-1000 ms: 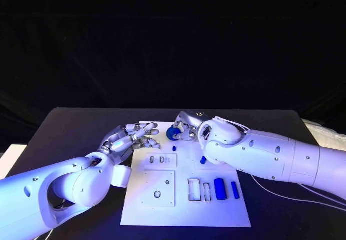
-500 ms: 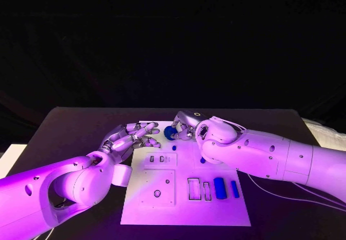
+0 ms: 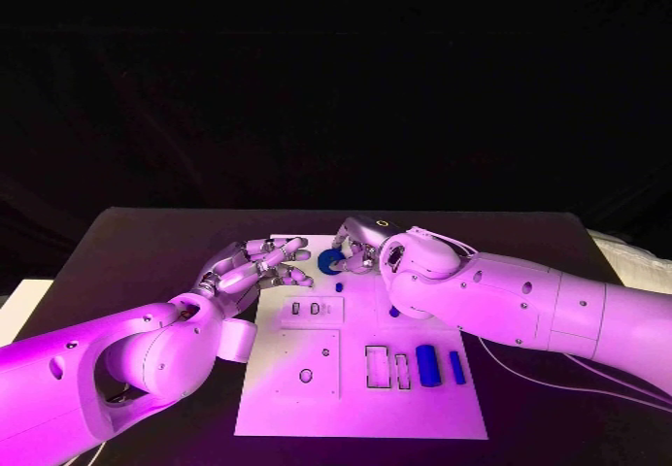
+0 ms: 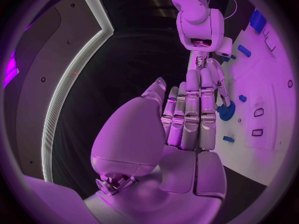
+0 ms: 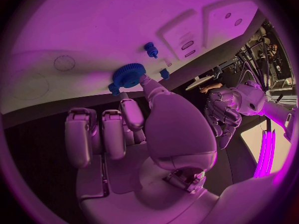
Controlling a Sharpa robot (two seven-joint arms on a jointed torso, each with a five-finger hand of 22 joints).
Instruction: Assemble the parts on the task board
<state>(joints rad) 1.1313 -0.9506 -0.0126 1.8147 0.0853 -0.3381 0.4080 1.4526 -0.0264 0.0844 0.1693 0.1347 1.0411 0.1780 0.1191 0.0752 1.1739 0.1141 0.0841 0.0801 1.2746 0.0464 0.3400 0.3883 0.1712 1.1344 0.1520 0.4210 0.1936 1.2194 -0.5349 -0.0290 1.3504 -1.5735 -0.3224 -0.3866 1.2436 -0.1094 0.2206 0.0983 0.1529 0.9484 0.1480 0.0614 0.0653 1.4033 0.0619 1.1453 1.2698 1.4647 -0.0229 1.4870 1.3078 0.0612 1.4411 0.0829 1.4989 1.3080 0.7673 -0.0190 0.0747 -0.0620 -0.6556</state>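
The white task board (image 3: 357, 408) lies mid-table. My right hand (image 3: 367, 245) reaches over its far edge and pinches a blue gear (image 3: 333, 260) at the fingertips. The right wrist view shows the gear (image 5: 127, 76) at the edge of the board (image 5: 93, 30), with my right hand (image 5: 143, 129) in front of it. My left hand (image 3: 260, 266) hovers by the board's far left corner, fingers stretched out and holding nothing. In the left wrist view, my left hand (image 4: 187, 114) points towards the gear (image 4: 225, 110). A small blue peg (image 3: 338, 287) stands on the board just before the gear.
Two blue bars (image 3: 425, 365) (image 3: 456, 367) lie at the board's near right beside rectangular slots (image 3: 378, 367). Another small blue piece (image 3: 393, 312) sits partly under my right forearm. A white cable (image 3: 560, 383) runs over the black table at the right.
My right hand has edged slightly left with the gear. The left hand has stayed where it was.
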